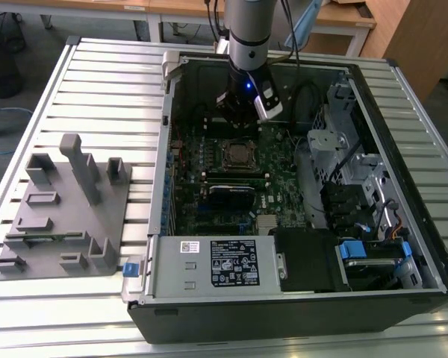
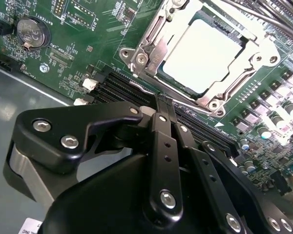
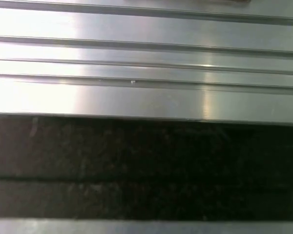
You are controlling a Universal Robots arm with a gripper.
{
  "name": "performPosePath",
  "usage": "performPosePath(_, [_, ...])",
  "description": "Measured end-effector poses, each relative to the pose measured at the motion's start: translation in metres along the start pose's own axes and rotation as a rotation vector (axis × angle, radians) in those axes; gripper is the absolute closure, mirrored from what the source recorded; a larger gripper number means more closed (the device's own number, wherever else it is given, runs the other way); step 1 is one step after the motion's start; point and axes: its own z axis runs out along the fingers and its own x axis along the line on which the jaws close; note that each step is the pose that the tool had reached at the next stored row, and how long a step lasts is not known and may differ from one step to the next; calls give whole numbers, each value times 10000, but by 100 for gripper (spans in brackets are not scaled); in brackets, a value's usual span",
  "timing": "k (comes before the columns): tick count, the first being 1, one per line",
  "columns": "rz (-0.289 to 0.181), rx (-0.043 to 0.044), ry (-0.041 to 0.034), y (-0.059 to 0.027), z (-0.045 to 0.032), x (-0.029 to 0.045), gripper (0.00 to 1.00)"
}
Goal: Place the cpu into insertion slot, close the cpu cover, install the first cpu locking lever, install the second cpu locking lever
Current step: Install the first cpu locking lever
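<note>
Cpu (image 2: 201,54) flat, silver top upward, within insertion slot (image 2: 139,58), closed-fingered tool (image 2: 164,101) beside

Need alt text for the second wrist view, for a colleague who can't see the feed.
The cpu lies in the insertion slot with the silver cpu cover framing it, on the green motherboard. In the foreground, the black gripper has its fingers shut, empty, its tips near the black memory slots.

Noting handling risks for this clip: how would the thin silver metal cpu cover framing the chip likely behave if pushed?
The thin silver metal cpu cover looks sheet-thin, so probably light and slightly springy. It lies flat around the square silver-grey cpu, so a sideways push would likely not shift it. Its smooth metal looks slippery.
</note>
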Motion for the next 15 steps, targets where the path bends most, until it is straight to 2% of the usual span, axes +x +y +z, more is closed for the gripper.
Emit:
performPosePath(4, [320, 19, -35, -1, 6, -2, 89])
performPosePath(10, [350, 16, -39, 0, 6, -1, 89])
performPosePath(15, [357, -101, -39, -6, 5, -1, 89])
